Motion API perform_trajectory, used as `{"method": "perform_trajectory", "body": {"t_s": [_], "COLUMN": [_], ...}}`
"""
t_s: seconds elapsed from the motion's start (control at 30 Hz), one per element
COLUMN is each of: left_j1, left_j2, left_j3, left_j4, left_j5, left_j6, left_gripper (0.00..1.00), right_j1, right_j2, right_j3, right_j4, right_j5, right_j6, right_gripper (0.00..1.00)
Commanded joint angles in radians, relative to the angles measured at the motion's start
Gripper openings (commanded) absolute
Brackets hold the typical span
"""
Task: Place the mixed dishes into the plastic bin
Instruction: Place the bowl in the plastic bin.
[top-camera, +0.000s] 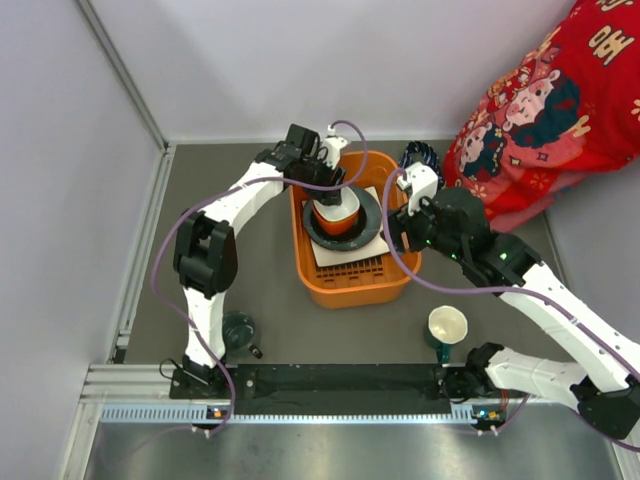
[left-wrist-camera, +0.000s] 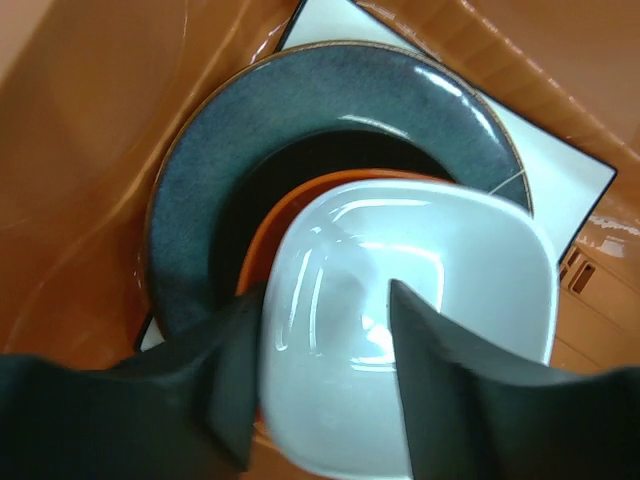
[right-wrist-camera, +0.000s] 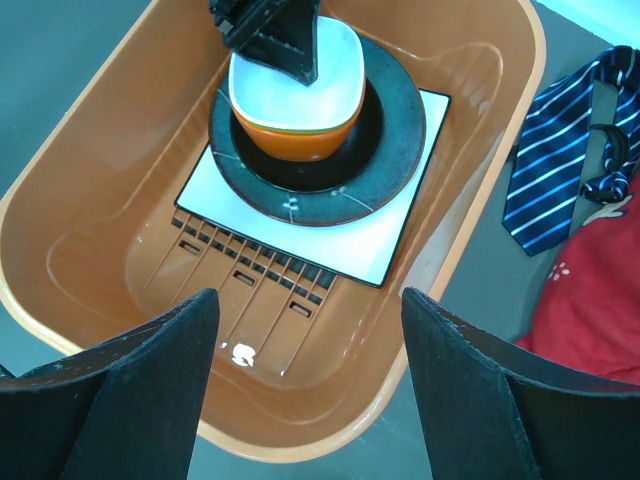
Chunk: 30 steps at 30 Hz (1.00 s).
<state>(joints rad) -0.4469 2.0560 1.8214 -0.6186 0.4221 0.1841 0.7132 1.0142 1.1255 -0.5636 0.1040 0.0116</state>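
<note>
The orange plastic bin (top-camera: 350, 285) holds a stack: white square plate (right-wrist-camera: 380, 240), round blue-grey plate (right-wrist-camera: 400, 130) and, on top, the orange bowl (right-wrist-camera: 290, 130) with a white square bowl in it. My left gripper (left-wrist-camera: 322, 300) is open astride the white bowl's rim, one finger outside and one inside. In the top view it (top-camera: 330, 190) is over the bin's far end. My right gripper (right-wrist-camera: 310, 310) is open and empty above the bin's right rim (top-camera: 400, 225). The cream mug (top-camera: 447, 325) and the teal cup (top-camera: 238, 330) stand on the table outside the bin.
A striped blue necktie (right-wrist-camera: 570, 160) lies on the table right of the bin. A red printed cloth is at the far right. Grey walls close the left and back. A metal rail (top-camera: 300, 385) runs along the near edge.
</note>
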Motion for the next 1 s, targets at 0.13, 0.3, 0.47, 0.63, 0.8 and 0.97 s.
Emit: {"method": "perform_trajectory", "body": {"t_s": [0.13,0.3,0.47,0.63,0.8,0.97], "left_j1": [-0.001,-0.001,-0.003,-0.001,-0.001,-0.001], "left_j2": [-0.051,-0.071,-0.097,-0.111,-0.119,-0.122], "left_j3": [-0.01,0.018,0.042,0.059,0.067,0.067], "left_j4": [0.043,0.028,0.019,0.007,0.0,-0.003], "left_j5": [-0.002,0.012,0.024,0.012,0.009,0.0], "left_j6": [-0.008,-0.015,-0.02,-0.015,-0.015,-0.014], "left_gripper": [0.67,0.67,0.67,0.68,0.68,0.68], "right_j1": [-0.012,-0.012,-0.012,-0.012,-0.012,-0.012], "right_j2": [-0.02,-0.02,-0.02,-0.016,-0.014,-0.017], "right_j3": [0.002,0.002,0.002,0.002,-0.001,-0.007], "right_j4": [0.041,0.041,0.044,0.047,0.048,0.047], "right_j5": [-0.003,-0.006,-0.012,-0.018,-0.02,-0.02], "right_j6": [0.01,0.011,0.013,0.011,0.013,0.014], "right_gripper": [0.73,0.73,0.73,0.73,0.73,0.73]}}
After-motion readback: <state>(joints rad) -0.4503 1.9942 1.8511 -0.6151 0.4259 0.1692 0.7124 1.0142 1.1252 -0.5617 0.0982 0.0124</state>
